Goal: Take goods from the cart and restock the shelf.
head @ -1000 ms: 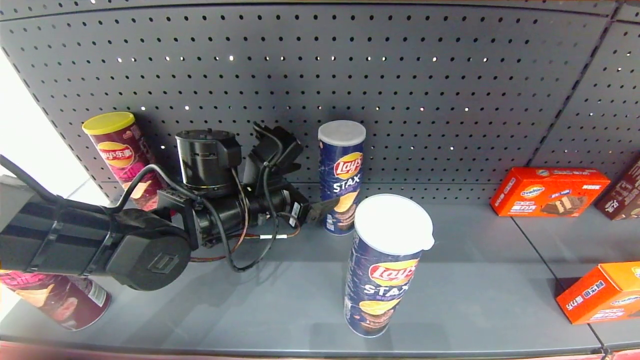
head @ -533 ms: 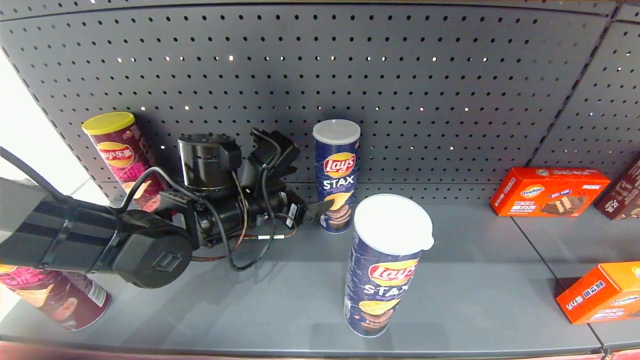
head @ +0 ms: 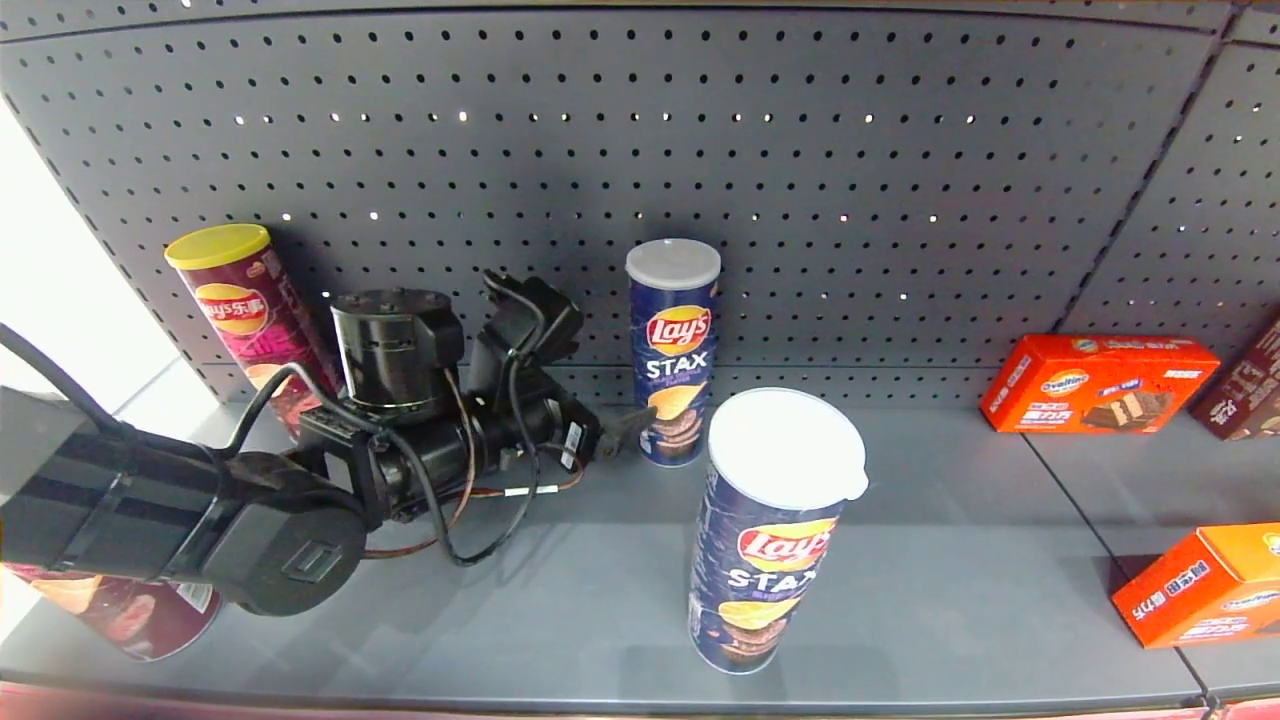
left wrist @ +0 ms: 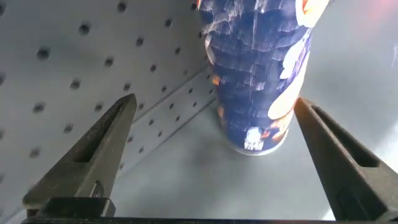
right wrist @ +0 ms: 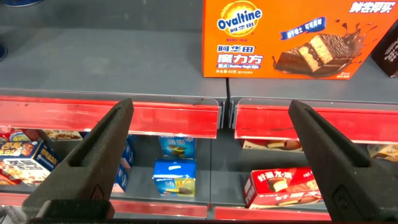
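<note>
Seeing the left arm (head: 250,500) lying low and nearly level over the shelf (head: 950,560), extending from the lower left of the frame toward the centre, black housings and loose cables bunching at the wrist. Finding the left gripper (head: 632,425) just beside the base of the rear blue can (head: 672,350), on its left; not telling whether touching. In the left wrist view, catching 2 dark tapered fingers (left wrist: 93,162) spreading wide with nothing held, the can standing beyond the tips, close to the pegboard (head: 800,150). In the right wrist view, finding the right gripper (right wrist: 211,107) likewise gaping wide and gripping nothing, facing red-edged shelf fronts. Noting the rear blue can as an upright glossy printed cylinder under a pale round lid, centre of the frame; a front blue can (head: 765,530) of the same shape standing lower centre. Spotting a maroon tube (head: 245,310) with a yellow lid at upper left, 2 orange cartons (head: 1095,385) at right, all sitting on smooth matte grey.
</note>
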